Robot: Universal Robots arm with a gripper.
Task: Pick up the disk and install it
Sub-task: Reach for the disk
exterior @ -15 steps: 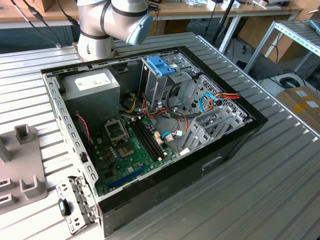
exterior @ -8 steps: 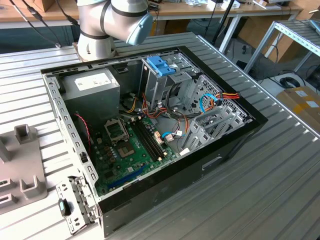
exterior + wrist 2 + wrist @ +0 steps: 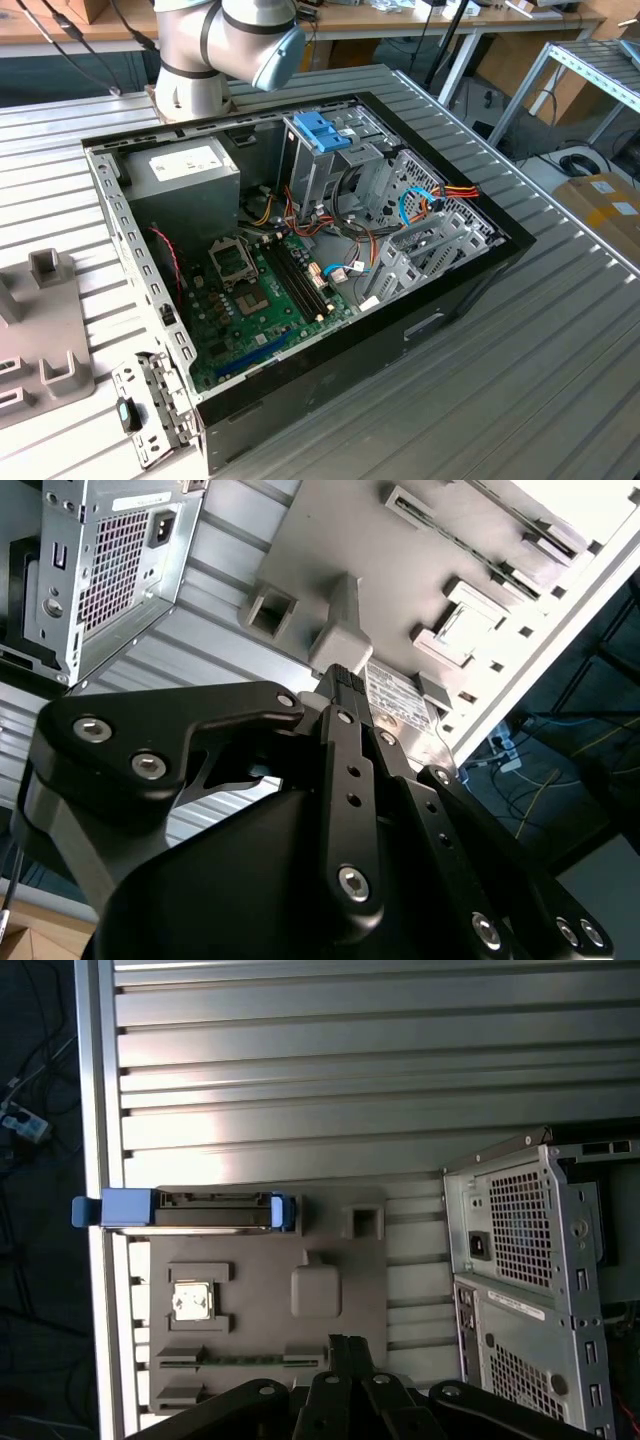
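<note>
The disk (image 3: 185,1210) stands on edge in its blue carrier frame at one end of the grey fixture plate (image 3: 260,1260), close to the table's edge. In the second wrist view its white label (image 3: 395,695) shows just past my fingers. My gripper (image 3: 346,1345) is shut with nothing in it. It hangs over the middle part of the plate, apart from the disk. In the second wrist view my gripper (image 3: 342,680) points at the plate's raised block (image 3: 345,630).
The open computer case (image 3: 300,250) lies on the slatted metal table (image 3: 500,380), its blue-handled drive cage (image 3: 322,130) beside the grey power supply (image 3: 190,170). The fixture plate (image 3: 40,340) sits at the exterior view's left, holding a processor chip (image 3: 192,1301). The case's rear panel (image 3: 540,1280) is near the plate.
</note>
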